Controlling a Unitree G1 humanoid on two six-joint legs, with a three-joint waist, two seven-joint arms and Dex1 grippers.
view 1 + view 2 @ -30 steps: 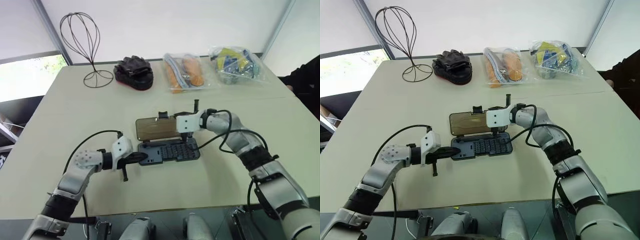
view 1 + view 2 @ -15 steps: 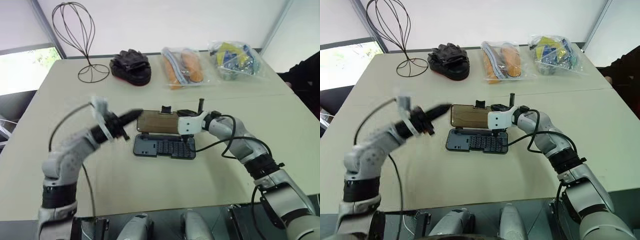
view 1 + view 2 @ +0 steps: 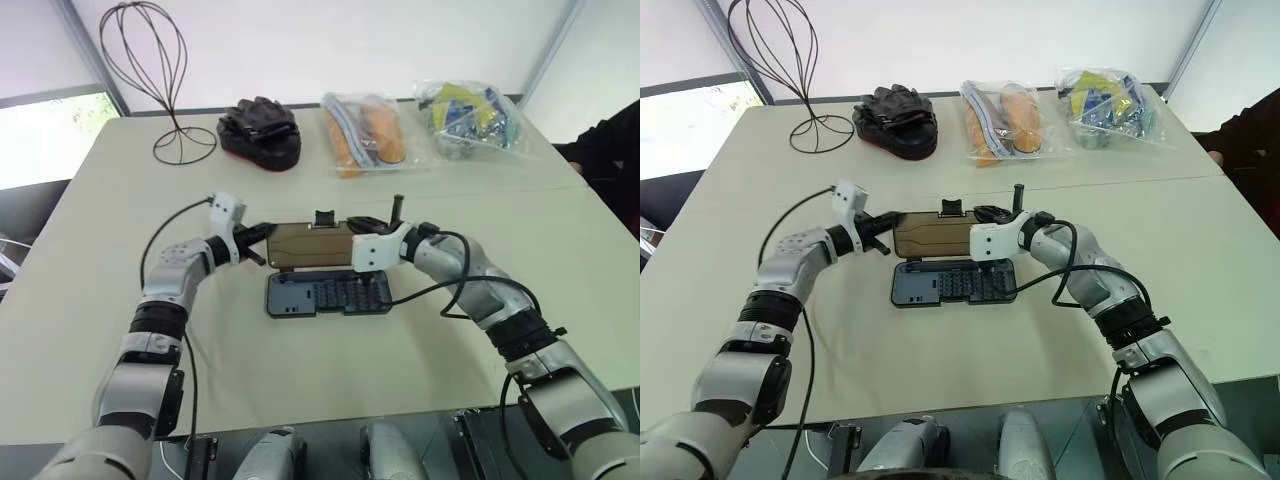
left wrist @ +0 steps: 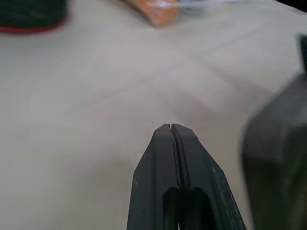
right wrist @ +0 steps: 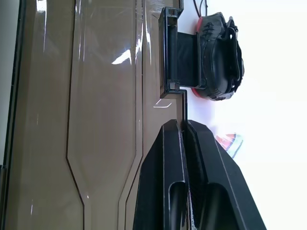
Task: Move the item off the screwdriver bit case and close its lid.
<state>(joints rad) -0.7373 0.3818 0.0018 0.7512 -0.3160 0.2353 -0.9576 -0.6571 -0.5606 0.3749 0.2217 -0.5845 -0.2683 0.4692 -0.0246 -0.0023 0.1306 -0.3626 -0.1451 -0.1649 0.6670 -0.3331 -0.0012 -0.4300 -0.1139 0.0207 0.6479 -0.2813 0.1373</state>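
The screwdriver bit case [image 3: 327, 295] lies open mid-table, its grey-blue tray showing rows of bits with nothing lying on it. I cannot tell which thing is the item. Behind the tray the smoky-brown lid [image 3: 308, 246] stands raised, its black latch tab [image 3: 325, 218] on the far edge. My right gripper [image 3: 350, 224] is shut on the lid's [image 5: 96, 96] far edge just beside the tab [image 5: 172, 52]. At the lid's left end, my left gripper [image 3: 266, 231] is shut with nothing in it, and its fingertips [image 4: 171, 128] close to that end.
Along the table's far side stand a wire head form [image 3: 150, 70], a black padded object [image 3: 262, 132], a clear bag of orange things [image 3: 362, 135] and a clear bag of blue and yellow things [image 3: 470, 120]. A person's dark sleeve [image 3: 612, 150] shows at the right edge.
My left arm swung up from the tray's near-left corner and forward to the lid's left end. The right gripper stayed on the lid's edge. The camera shifted slightly.
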